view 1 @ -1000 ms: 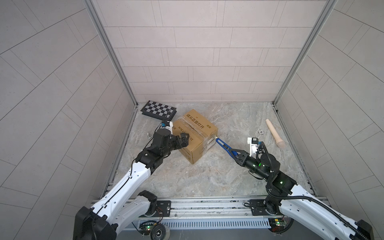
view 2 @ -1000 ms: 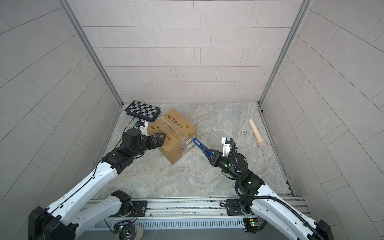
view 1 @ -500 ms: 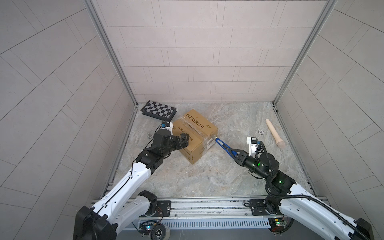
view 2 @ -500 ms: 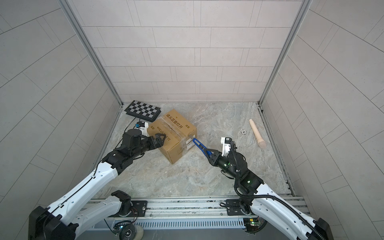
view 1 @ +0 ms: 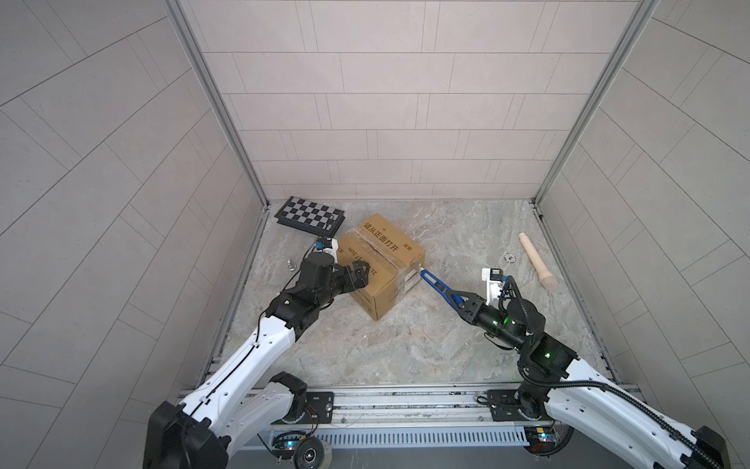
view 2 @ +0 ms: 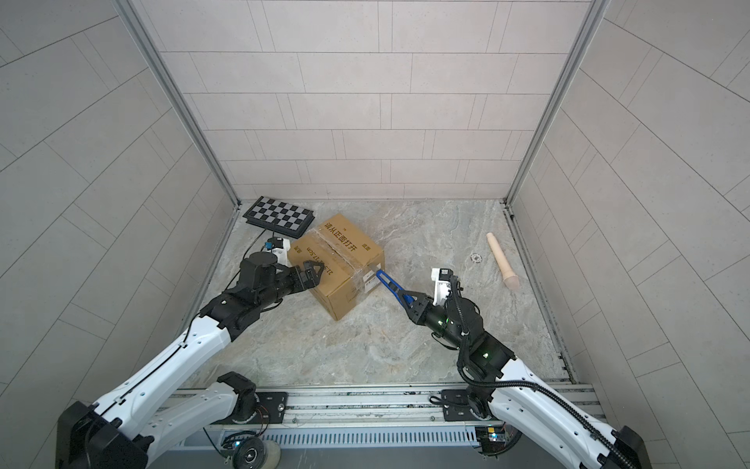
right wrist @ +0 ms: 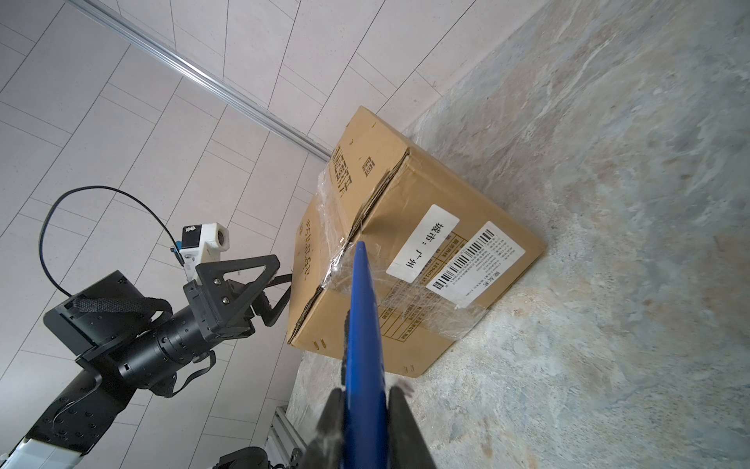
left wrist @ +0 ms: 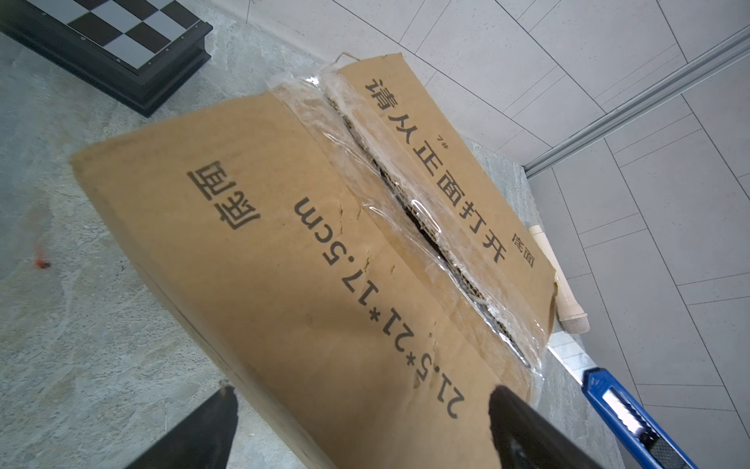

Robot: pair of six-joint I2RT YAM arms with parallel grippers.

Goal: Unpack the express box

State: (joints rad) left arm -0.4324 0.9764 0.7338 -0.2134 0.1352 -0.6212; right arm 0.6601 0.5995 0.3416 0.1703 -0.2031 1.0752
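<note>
Almost nothing has shifted over the last second: the express box (view 1: 381, 264) lies where it did, and the right arm has only crept a little nearer to it.

In both top views the box sits on the desk (view 1: 406, 345) between the two arms. The left gripper (view 1: 360, 276) is spread wide against the box's near side, apparently to brace it against the push of the tool. On the opposite side, the right gripper (view 1: 460, 300) is clamped on a blue utility knife (view 1: 438, 286) whose tip meets the box's upper edge.

The left wrist view shows the left gripper's fingers (left wrist: 527, 430) straddling an upper edge of the box (left wrist: 284, 264), one over the printed top. Ahead of them, the clear tape (left wrist: 406, 195) on the seam gapes darkly along nearly its whole length.

In the right wrist view the knife (right wrist: 361, 316) runs straight out of the right gripper (right wrist: 365, 402). Its tip is at the taped edge above the shipping label (right wrist: 475, 264), likely so the remaining tape there can be slit.
</note>
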